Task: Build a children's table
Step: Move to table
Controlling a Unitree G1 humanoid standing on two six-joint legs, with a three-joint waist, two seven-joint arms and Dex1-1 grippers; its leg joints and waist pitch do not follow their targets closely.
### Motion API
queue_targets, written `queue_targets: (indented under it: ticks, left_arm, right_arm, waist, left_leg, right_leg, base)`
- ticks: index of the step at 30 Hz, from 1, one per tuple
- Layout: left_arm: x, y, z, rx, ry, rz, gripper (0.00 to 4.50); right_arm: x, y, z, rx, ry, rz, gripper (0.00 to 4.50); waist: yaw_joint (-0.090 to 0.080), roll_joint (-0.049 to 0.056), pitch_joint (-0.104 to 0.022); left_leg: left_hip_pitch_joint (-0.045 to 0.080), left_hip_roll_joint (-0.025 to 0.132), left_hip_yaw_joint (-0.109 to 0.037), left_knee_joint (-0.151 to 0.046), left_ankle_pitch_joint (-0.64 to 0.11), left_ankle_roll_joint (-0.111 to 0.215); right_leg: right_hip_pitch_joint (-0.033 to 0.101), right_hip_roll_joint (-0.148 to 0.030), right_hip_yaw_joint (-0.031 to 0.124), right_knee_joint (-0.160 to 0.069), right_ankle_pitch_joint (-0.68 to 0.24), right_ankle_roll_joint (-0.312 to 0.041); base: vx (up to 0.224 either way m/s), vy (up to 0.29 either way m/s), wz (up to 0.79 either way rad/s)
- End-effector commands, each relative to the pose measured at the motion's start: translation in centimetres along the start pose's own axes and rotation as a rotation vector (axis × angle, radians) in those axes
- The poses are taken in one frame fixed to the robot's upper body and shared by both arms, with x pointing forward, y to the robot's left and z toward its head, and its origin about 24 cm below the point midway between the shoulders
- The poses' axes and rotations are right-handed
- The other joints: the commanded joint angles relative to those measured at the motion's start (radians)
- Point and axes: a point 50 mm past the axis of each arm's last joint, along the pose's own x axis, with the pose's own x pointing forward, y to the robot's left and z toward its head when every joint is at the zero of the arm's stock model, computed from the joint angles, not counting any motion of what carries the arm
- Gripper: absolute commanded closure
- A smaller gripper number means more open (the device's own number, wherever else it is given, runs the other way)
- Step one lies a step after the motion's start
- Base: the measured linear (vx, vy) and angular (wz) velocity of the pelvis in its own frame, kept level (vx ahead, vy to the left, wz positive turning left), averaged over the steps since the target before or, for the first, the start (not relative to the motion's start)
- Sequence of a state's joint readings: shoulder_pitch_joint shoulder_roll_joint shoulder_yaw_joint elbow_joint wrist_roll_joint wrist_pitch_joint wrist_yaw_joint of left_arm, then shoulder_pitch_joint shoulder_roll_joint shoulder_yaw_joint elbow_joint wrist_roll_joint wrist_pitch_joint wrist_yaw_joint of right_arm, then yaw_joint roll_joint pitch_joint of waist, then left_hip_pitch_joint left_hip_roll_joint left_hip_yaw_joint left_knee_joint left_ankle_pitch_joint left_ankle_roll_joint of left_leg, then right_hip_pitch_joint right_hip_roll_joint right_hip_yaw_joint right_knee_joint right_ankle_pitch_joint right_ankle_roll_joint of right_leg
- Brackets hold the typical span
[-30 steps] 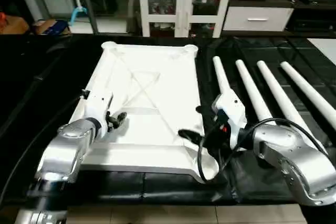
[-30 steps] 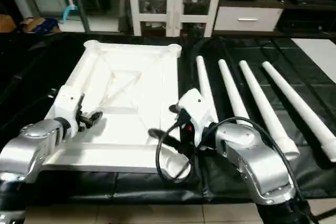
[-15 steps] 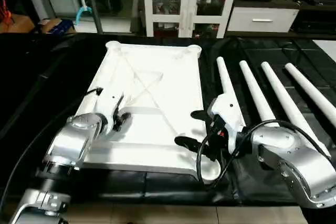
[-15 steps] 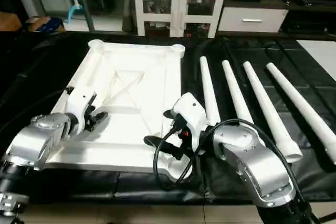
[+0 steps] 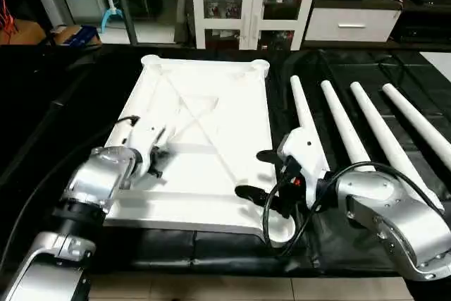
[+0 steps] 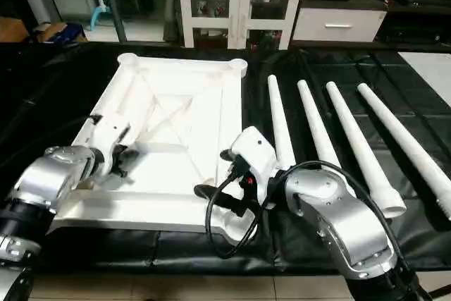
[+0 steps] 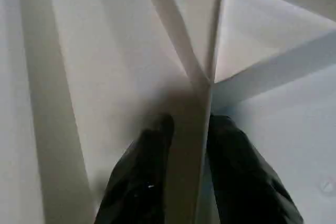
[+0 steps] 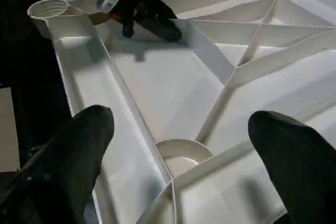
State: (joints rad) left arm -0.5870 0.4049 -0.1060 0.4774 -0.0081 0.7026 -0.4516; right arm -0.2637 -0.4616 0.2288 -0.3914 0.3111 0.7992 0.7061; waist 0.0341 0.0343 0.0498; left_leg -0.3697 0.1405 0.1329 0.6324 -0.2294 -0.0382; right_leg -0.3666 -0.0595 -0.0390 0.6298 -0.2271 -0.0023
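The white table top (image 5: 211, 128) lies upside down on the black mat, X ribs and round corner sockets facing up. My left gripper (image 5: 156, 157) is at its left side. In the left wrist view its two black fingers (image 7: 152, 145) straddle a thin rib (image 7: 202, 103) and are closing on it. My right gripper (image 5: 257, 174) hangs wide open over the near right corner socket (image 8: 178, 156), with nothing between its fingers (image 8: 79, 145). Several long tapered white legs (image 5: 338, 121) lie side by side on the mat to the right of the top.
A white glass-door cabinet (image 5: 246, 5) and a white drawer unit (image 5: 349, 25) stand behind the mat (image 5: 352, 241). A cardboard box (image 5: 21, 32) sits at the far left. Black cables loop from my right wrist (image 5: 271, 220) over the near right corner.
My left gripper's fingers have come most of the way together around the rib, and its wrist has turned and moved a little towards the top's left side. The right gripper has stayed wide open.
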Motion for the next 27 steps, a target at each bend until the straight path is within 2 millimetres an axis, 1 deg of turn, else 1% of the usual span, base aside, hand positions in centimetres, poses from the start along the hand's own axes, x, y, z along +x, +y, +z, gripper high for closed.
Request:
queue_targets:
  ticks: [1,2,3,4,6,7,8,9,10,11,13,14,15,17,19,20,21,22,24,25,27]
  left_arm:
    - [-0.2,1.1,0.4,-0.064,-0.016,0.057,3.53]
    - [-0.2,1.1,0.4,-0.064,-0.016,0.057,3.53]
    - [-0.1,1.3,0.4,-0.081,-0.016,0.071,3.58]
    - [-0.1,1.4,0.3,-0.082,-0.014,0.073,3.58]
    - [-0.1,1.5,0.1,-0.101,-0.006,0.083,3.86]
    - [-0.1,1.8,-0.1,-0.119,0.002,0.108,3.92]
    - [-0.1,1.8,-0.1,-0.119,0.002,0.108,3.95]
    - [-0.2,2.1,-0.2,-0.131,0.005,0.125,4.04]
    - [-0.2,2.3,-0.3,-0.139,0.007,0.136,4.04]
    - [-0.4,3.0,-0.4,-0.184,-0.002,0.186,4.13]
    - [-0.5,3.8,-0.6,-0.205,-0.008,0.238,4.26]
    - [-0.5,3.8,-0.6,-0.205,-0.008,0.238,4.3]
    - [-0.8,4.5,-0.6,-0.237,-0.023,0.287,4.35]
    - [-1.1,5.4,-0.8,-0.256,-0.034,0.337,4.45]
    - [-1.5,6.2,-1.0,-0.265,-0.039,0.375,4.45]
    - [-1.6,6.3,-1.0,-0.265,-0.039,0.383,4.45]
    - [-1.7,6.4,-1.1,-0.272,-0.039,0.388,4.45]
    - [-1.8,6.6,-1.1,-0.27,-0.036,0.398,4.45]
    - [-2.0,7.0,-1.4,-0.278,-0.032,0.428,4.45]
    - [-2.1,7.3,-1.6,-0.271,-0.028,0.452,4.45]
    - [-2.2,7.5,-1.8,-0.26,-0.024,0.472,4.45]
  right_arm:
    - [0.0,0.4,0.4,-0.019,-0.008,0.008,0.0]
    - [0.0,0.4,0.4,-0.019,-0.008,0.008,0.0]
    - [0.1,0.5,0.4,-0.02,-0.007,0.009,0.0]
    - [0.1,0.5,0.4,-0.021,-0.007,0.009,0.0]
    - [0.1,0.5,0.4,-0.021,-0.008,0.01,0.0]
    - [0.2,0.5,0.3,-0.024,-0.005,0.007,0.0]
    - [0.2,0.5,0.3,-0.024,-0.005,0.007,0.0]
    - [0.2,0.5,0.3,-0.025,-0.004,0.006,0.0]
    - [0.2,0.5,0.3,-0.026,-0.004,0.005,0.0]
    - [0.2,0.5,0.3,-0.028,-0.004,0.002,0.0]
    - [0.3,0.5,0.3,-0.028,-0.006,0.0,0.0]
    - [0.3,0.5,0.3,-0.028,-0.006,0.0,0.0]
    - [0.3,0.5,0.3,-0.033,-0.003,-0.003,0.0]
    - [0.3,0.5,0.3,-0.034,-0.002,-0.006,0.0]
    - [0.3,0.5,0.3,-0.036,-0.001,-0.008,0.0]
    - [0.3,0.5,0.3,-0.037,-0.001,-0.008,0.0]
    - [0.3,0.5,0.3,-0.039,0.0,-0.009,0.0]
    - [0.4,0.5,0.3,-0.04,0.0,-0.01,0.0]
    - [0.5,0.3,0.3,-0.046,0.003,-0.023,0.0]
    - [0.5,0.2,0.3,-0.046,0.0,-0.032,0.0]
    - [0.6,0.1,0.4,-0.046,-0.004,-0.041,0.0]
  waist:
    - [0.001,0.008,-0.052]
    - [0.001,0.009,-0.052]
    - [0.0,0.006,-0.052]
    - [0.0,0.007,-0.052]
    - [-0.001,0.008,-0.052]
    - [-0.001,0.005,-0.051]
    - [-0.001,0.006,-0.051]
    - [-0.002,0.005,-0.049]
    - [-0.003,0.002,-0.048]
    - [-0.003,0.005,-0.048]
    - [-0.01,0.003,-0.047]
    - [-0.012,0.003,-0.046]
    - [-0.015,0.001,-0.047]
    - [-0.02,0.0,-0.049]
    - [-0.024,-0.001,-0.051]
    - [-0.024,0.0,-0.055]
    - [-0.023,0.002,-0.056]
    - [-0.021,0.0,-0.058]
    - [-0.015,0.002,-0.06]
    - [-0.014,0.003,-0.061]
    - [-0.008,-0.002,-0.062]
  left_leg:
    - [0.013,0.08,-0.029,-0.097,-0.135,-0.016]
    - [0.013,0.081,-0.029,-0.097,-0.135,-0.016]
    - [0.011,0.081,-0.03,-0.098,-0.135,-0.015]
    - [0.012,0.081,-0.03,-0.098,-0.132,-0.013]
    - [0.011,0.082,-0.03,-0.098,-0.129,-0.012]
    - [0.011,0.082,-0.029,-0.098,-0.129,-0.011]
    - [0.011,0.082,-0.03,-0.098,-0.13,-0.011]
    - [0.011,0.082,-0.029,-0.1,-0.143,-0.013]
    - [0.011,0.081,-0.028,-0.1,-0.156,-0.014]
    - [0.01,0.081,-0.029,-0.101,-0.158,-0.015]
    - [0.004,0.079,-0.031,-0.102,-0.16,-0.014]
    - [0.005,0.079,-0.032,-0.102,-0.163,-0.015]
    - [0.008,0.08,-0.031,-0.101,-0.166,-0.013]
    - [0.006,0.078,-0.03,-0.098,-0.142,-0.005]
    - [0.002,0.077,-0.028,-0.096,-0.107,0.011]
    - [0.004,0.078,-0.026,-0.092,-0.086,0.018]
    - [0.006,0.079,-0.026,-0.091,-0.072,0.021]
    - [0.006,0.08,-0.024,-0.089,-0.04,0.032]
    - [0.006,0.081,-0.023,-0.086,0.0,0.049]
    - [0.007,0.081,-0.022,-0.085,0.007,0.051]
    - [0.008,0.082,-0.019,-0.084,0.021,0.063]
  right_leg:
    - [0.04,-0.095,0.054,-0.068,0.018,-0.267]
    - [0.04,-0.095,0.054,-0.068,0.019,-0.267]
    - [0.041,-0.095,0.054,-0.069,0.019,-0.266]
    - [0.04,-0.095,0.055,-0.069,0.02,-0.265]
    - [0.041,-0.096,0.055,-0.069,0.024,-0.265]
    - [0.04,-0.096,0.055,-0.069,0.022,-0.265]
    - [0.04,-0.096,0.055,-0.069,0.018,-0.266]
    - [0.039,-0.096,0.056,-0.071,-0.002,-0.265]
    - [0.039,-0.096,0.056,-0.074,-0.024,-0.263]
    - [0.04,-0.096,0.056,-0.073,-0.033,-0.261]
    - [0.044,-0.097,0.055,-0.076,-0.054,-0.25]
    - [0.044,-0.097,0.055,-0.076,-0.062,-0.248]
    - [0.041,-0.096,0.055,-0.078,-0.068,-0.247]
    - [0.042,-0.096,0.056,-0.076,-0.041,-0.251]
    - [0.044,-0.095,0.055,-0.073,0.001,-0.255]
    - [0.043,-0.094,0.054,-0.07,0.025,-0.257]
    - [0.042,-0.094,0.054,-0.068,0.047,-0.26]
    - [0.04,-0.093,0.053,-0.064,0.093,-0.268]
    - [0.039,-0.092,0.051,-0.059,0.148,-0.279]
    - [0.038,-0.092,0.05,-0.057,0.164,-0.282]
    - [0.036,-0.092,0.049,-0.056,0.188,-0.288]
  base:
    - [0.0,0.0,0.0]
    - [0.0,0.0,0.0]
    - [0.0,0.0,0.0]
    - [0.0,0.0,0.0]
    - [0.0,0.0,0.0]
    - [0.0,0.0,0.0]
    - [0.0,0.0,0.0]
    - [0.0,0.0,0.0]
    - [0.0,0.0,0.0]
    - [0.0,0.0,0.0]
    - [0.0,0.0,0.0]
    - [0.0,0.0,0.0]
    - [0.0,0.0,0.0]
    - [0.0,0.0,0.0]
    - [0.0,0.0,0.0]
    - [0.0,0.0,0.0]
    - [0.0,0.0,0.0]
    - [0.0,0.0,0.0]
    - [0.0,0.0,0.0]
    - [0.0,0.0,0.0]
    - [0.0,0.0,0.0]
